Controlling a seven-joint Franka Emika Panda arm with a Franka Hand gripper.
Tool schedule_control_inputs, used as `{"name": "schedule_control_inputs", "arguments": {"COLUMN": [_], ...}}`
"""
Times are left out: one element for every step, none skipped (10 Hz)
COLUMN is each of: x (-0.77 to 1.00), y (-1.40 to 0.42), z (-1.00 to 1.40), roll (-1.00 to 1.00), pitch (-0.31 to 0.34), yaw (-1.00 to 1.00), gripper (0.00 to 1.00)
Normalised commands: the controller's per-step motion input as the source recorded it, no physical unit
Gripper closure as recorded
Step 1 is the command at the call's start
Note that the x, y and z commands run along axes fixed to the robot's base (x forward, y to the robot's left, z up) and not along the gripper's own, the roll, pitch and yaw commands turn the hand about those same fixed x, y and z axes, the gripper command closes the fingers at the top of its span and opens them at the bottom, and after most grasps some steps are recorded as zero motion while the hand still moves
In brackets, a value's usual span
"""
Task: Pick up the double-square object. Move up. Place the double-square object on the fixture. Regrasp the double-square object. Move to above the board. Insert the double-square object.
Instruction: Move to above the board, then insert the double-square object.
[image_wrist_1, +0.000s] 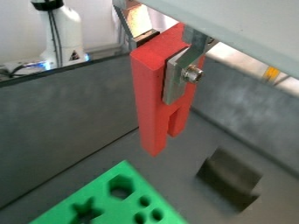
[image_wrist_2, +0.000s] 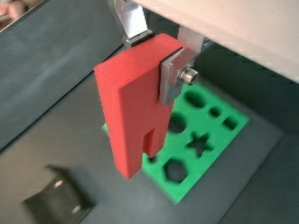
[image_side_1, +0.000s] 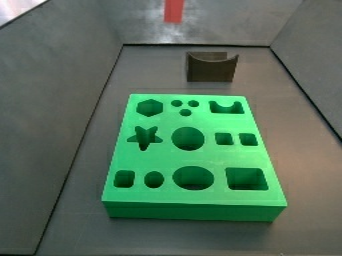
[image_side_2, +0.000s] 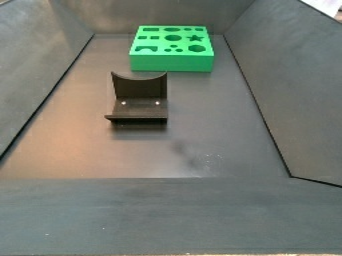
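**Red piece held high, prongs hanging down**

The double-square object hangs lengthwise from the gripper, its long axis running straight down away from the wrist and its two square prongs pointing down at the floor. In both wrist views it is a plain red plastic bar, flat-faced and elongated, with a narrow slot splitting its lower end into two parallel prongs (the slot shows as a dark line climbing roughly a third of the way up the bar).

The jaws are closed onto the upper part of the piece: one silver finger lies flat against its side with a screw head showing, and the other finger peeks out above the block's top end. Most of the bar's length hangs free below the fingers.

In a side view only a red sliver shows at the top edge, high above the floor and nearer than the fixture. The gripper itself is out of frame there.

The fixture sits on the dark floor, apart from the board; in both wrist views the green board and the fixture lie well below the prongs.
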Motion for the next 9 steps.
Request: {"name": "schedule_control_inputs", "arguments": {"x": [-0.12, -0.08, -0.06, -0.05, -0.04, 0.19, 0.0, 0.16, 0.57], "y": [-0.08, -0.04, -0.02, -0.01, 0.0, -0.16, -0.11, -0.12, -0.18], "z": [0.01, 0.0, 0.0, 0.01, -0.03, -0.31, -0.39, -0.3, -0.27], "roll": [-0.91, -0.68, -0.47, -0.31, 0.0, 0.0, 0.0, 0.0, -0.02], "pitch": [-0.018, -0.023, -0.024, -0.025, 0.0, 0.0, 0.0, -0.003, -0.013], "yaw": [-0.08, -0.06, -0.04, -0.03, 0.0, -0.83, -1.0, -0.9, -0.53], "gripper": [1.0, 1.0, 1.0, 1.0, 1.0, 1.0, 1.0, 1.0, 1.0]}}
